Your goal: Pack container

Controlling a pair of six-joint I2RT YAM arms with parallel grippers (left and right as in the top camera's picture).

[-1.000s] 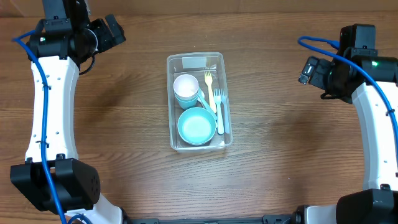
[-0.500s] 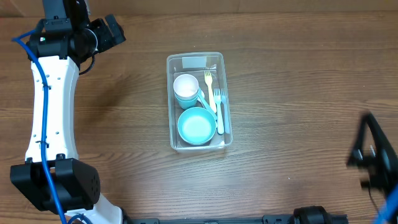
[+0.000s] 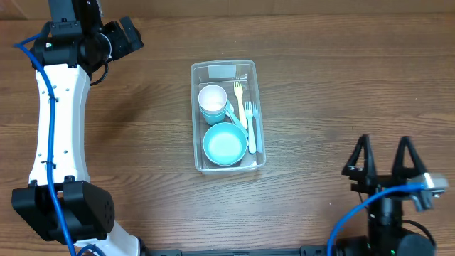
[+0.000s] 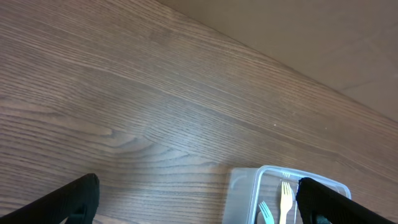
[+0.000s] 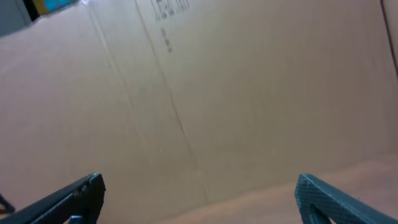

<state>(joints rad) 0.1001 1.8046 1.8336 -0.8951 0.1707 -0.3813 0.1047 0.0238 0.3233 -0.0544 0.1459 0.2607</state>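
The right fingers [image 3: 361,156] have swung from the far right side of the surface [image 3: 320,85] down to its near right corner. They are spread wide and pinch nothing. The left fingers [image 4: 74,199] have stayed at the far left, also spread and empty. The container [image 3: 222,71] sits unmoved in the middle of the surface, well apart from both. It holds a white cup [image 3: 212,96] nested in a teal cup [image 3: 212,114], a teal bowl [image 3: 225,144] and forks [image 3: 249,121]. The right wrist view is blurred and filled by what seems to be a cardboard panel [image 5: 249,93].
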